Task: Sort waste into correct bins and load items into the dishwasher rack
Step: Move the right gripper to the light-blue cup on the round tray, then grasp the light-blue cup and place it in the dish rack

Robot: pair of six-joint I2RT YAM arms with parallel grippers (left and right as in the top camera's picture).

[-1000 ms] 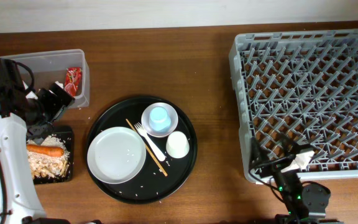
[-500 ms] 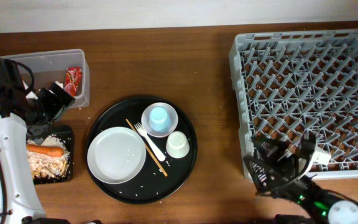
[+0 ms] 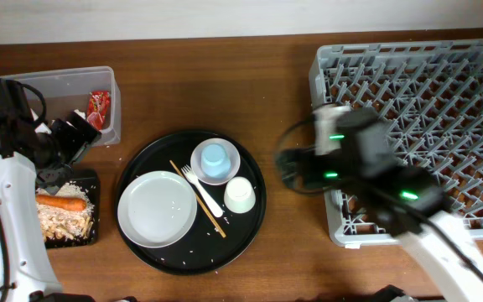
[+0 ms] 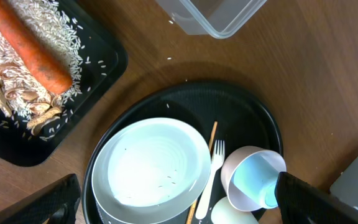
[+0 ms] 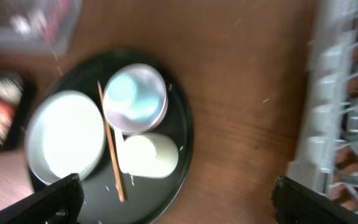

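A white plate [image 3: 157, 209], a white bowl [image 3: 227, 166] holding a light-blue cup [image 3: 215, 156], a white cup [image 3: 240, 195] and a white fork [image 3: 201, 190] lie on a round black tray [image 3: 137, 178]. The grey dishwasher rack [image 3: 418, 126] stands at the right. A red wrapper [image 3: 99, 106] lies in the clear tub [image 3: 65, 82]. A carrot [image 3: 61, 202] and rice lie on the flat black tray [image 3: 92, 180]. My left gripper [image 3: 78, 134] is open and empty, between the tub and the flat tray. My right gripper [image 3: 289, 168] is open and empty, above the table between the round tray and the rack.
A wooden chopstick [image 3: 198, 200] lies beside the fork. Rice grains dot the round tray. In the left wrist view my open gripper [image 4: 179, 211] hangs left of the round tray. In the right wrist view my open gripper [image 5: 188, 205] hangs beside the white cup [image 5: 149, 155].
My right arm has swung from the table's front edge below the rack up and left, to between the round tray and the rack. The left arm has not moved.
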